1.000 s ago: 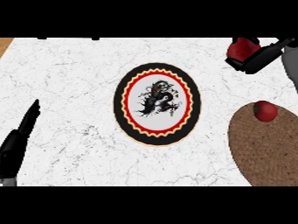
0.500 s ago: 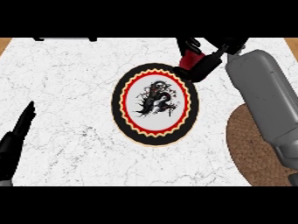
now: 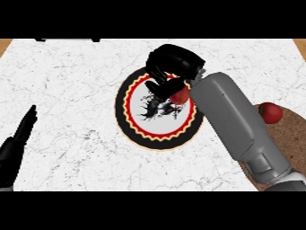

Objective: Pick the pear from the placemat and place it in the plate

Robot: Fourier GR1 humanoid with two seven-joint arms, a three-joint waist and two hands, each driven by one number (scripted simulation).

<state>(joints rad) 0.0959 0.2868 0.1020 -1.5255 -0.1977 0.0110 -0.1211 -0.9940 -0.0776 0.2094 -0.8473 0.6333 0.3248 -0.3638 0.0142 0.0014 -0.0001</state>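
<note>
So the bench [image 3: 69, 90] is white marble with dark veins. Sitting straight on it: a black-rimmed plate [image 3: 125, 123] around the middle, and a brown woven placemat [image 3: 294, 134] off at the right edge, well apart.

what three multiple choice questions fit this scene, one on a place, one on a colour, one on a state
1. Where is the right hand?
A over the plate
B at the view's lower left
C at the view's upper left

2. What colour is the fruit at the placemat's edge?
A green
B red
C yellow

3. How are the right hand's fingers?
A straight, holding nothing
B curled, holding nothing
C curled round the pear

Answers:
1 A, the black hand hangs above the plate's dragon centre.
2 B, it shows red against the brown mat.
3 C, the red pear peeks out between the curled fingers.
</note>
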